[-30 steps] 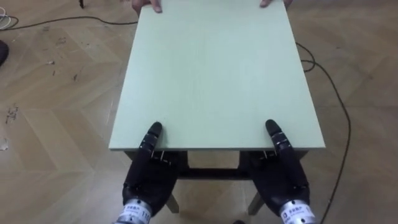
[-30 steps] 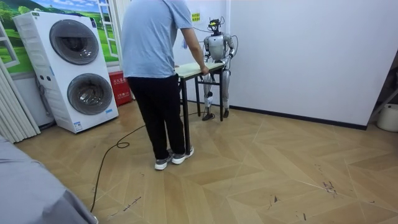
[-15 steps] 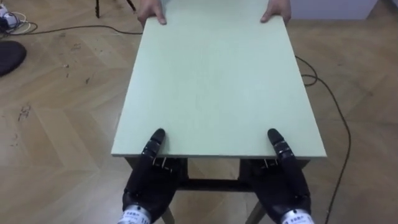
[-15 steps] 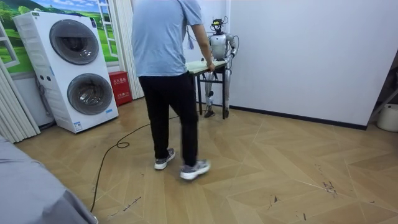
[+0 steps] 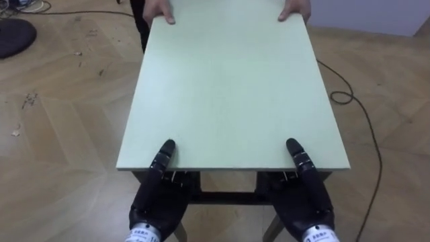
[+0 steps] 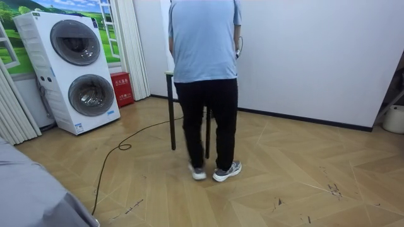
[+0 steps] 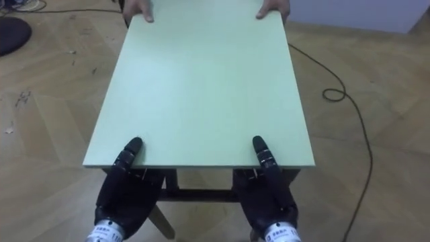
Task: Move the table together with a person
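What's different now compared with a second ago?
The person has stepped toward the room view's right, swinging their end of the table along. Unchanged: the person's hands grip the far corners; the robot's left hand and right hand clamp the near edge.

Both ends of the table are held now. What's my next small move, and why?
Probably a short, level step following the person: the left hand and right hand clamp the table at its near edge, thumbs on top, and the person's hands grip the far corners, so any tilt or tug would disturb both.
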Robot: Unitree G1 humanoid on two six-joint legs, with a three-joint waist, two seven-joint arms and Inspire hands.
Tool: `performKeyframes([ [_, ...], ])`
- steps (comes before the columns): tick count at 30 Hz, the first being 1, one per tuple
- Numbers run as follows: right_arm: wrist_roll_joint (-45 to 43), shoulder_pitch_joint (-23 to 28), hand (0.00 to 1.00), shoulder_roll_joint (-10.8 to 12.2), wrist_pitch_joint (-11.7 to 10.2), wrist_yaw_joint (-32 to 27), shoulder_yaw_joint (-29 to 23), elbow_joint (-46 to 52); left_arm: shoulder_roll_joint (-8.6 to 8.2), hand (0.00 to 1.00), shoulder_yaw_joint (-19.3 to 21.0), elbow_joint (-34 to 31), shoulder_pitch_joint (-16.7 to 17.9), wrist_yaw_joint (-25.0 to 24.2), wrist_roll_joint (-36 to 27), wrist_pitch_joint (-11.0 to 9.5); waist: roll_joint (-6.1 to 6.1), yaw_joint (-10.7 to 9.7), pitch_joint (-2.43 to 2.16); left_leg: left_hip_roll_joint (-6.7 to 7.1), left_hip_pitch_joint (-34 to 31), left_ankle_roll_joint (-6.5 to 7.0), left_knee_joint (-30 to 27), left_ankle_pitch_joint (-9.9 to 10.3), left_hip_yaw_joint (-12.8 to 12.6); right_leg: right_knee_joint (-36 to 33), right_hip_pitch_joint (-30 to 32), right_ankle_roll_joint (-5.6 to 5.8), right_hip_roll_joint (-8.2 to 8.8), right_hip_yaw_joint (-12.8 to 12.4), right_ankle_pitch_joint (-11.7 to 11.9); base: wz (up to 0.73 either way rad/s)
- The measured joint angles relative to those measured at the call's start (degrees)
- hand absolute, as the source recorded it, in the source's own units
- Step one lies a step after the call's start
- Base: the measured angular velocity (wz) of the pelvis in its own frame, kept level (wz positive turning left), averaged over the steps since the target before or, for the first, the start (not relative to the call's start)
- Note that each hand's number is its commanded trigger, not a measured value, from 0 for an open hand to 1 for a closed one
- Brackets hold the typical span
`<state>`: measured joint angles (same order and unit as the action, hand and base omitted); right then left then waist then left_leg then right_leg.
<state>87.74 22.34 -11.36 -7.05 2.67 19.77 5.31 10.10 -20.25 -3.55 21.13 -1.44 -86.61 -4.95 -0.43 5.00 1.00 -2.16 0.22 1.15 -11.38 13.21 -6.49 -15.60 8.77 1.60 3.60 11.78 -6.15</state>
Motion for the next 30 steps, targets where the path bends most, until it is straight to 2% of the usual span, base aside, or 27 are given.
performKeyframes([
  [6, 0.02, -1.03, 1.00, -0.24, -0.48, 0.04, 1.18, 0.00, 0.12, 1.00, 0.07, -0.96, 0.83, -0.38, -0.26, -1.22, 0.75, 0.13, -0.03, -0.15, -1.08, -0.04, -0.24, -0.02, 2.55, 0.10, -0.36, 0.00, 0.14, 1.60, 0.00, 0.24],
  [9, 0.01, -0.99, 1.00, 0.05, -0.43, 0.35, 1.16, -0.08, 0.04, 1.00, 0.13, -0.99, 1.05, -0.68, -0.26, -1.24, 1.04, -0.62, 0.05, -0.19, -1.72, -0.10, -0.98, -0.06, 5.06, 0.58, -1.71, 0.00, 0.44, 4.12, -0.01, 0.52],
  [13, -0.02, -0.93, 1.00, -0.17, 0.28, 0.54, 0.52, -0.08, -0.19, 1.00, 0.44, -0.98, 1.15, -0.71, -0.61, -0.33, 1.86, -2.26, 0.07, -0.23, -3.77, -0.43, -2.36, -0.32, 5.19, 0.93, -2.87, 0.41, 0.93, 5.99, -0.32, 0.65],
  [15, -0.04, -0.92, 1.00, -0.32, 0.75, 0.53, 0.25, -0.12, -0.06, 1.00, 0.43, -0.87, 1.19, -0.69, -0.94, -0.01, 2.17, -2.07, 0.24, -0.23, -3.96, -0.50, -2.46, -0.62, 4.95, 0.94, -3.74, 0.69, 1.38, 7.36, -0.58, 0.53],
  [18, -0.05, -0.92, 1.00, -0.45, 1.89, 0.21, -0.19, -0.13, -0.27, 1.00, 0.60, -0.85, 1.83, -0.67, -1.37, 0.26, 2.30, -1.44, 0.26, -0.07, -4.03, -0.52, -2.27, -0.95, 4.71, 0.93, -4.91, 1.47, 1.77, 7.48, -1.43, 0.40],
  [21, -0.23, -0.96, 1.00, -0.40, 2.11, -0.03, -0.39, -0.04, -0.11, 1.00, 0.62, -0.93, 1.93, -0.58, -1.46, 0.32, 2.73, -1.12, 0.27, 0.15, -5.41, -0.48, -3.45, -1.23, 4.91, 0.78, -5.64, 1.78, 2.52, 10.21, -1.94, 0.51],
  [25, -0.53, -0.82, 1.00, -0.27, 1.94, -0.08, -0.33, -0.02, 0.03, 1.00, 0.59, -0.93, 1.93, -0.37, -1.59, 0.27, 2.88, -0.37, 0.35, 1.17, -6.41, -0.10, -4.18, -1.87, 4.94, -2.92, -5.45, 2.36, 4.67, 12.10, -3.53, 0.58],
  [27, -0.57, -0.61, 1.00, -0.22, 1.96, -0.07, -0.34, -0.03, 0.07, 1.00, 0.59, -0.93, 2.02, -0.38, -1.56, 0.29, 2.90, -0.20, 0.37, 2.10, -6.94, 0.43, -4.44, -2.22, 5.41, -5.33, -5.00, 2.77, 6.02, 12.00, -4.26, 0.62],
  [30, -0.72, 0.47, 1.00, 0.20, 1.90, -0.07, -0.53, -0.08, -0.22, 1.00, 0.59, -0.92, 2.18, -0.36, -0.87, 0.58, 2.88, -0.78, 0.46, 4.09, -7.63, 1.17, -5.31, -2.69, 9.41, -7.11, -5.88, 3.17, 7.05, 11.00, -4.59, 0.83],
])
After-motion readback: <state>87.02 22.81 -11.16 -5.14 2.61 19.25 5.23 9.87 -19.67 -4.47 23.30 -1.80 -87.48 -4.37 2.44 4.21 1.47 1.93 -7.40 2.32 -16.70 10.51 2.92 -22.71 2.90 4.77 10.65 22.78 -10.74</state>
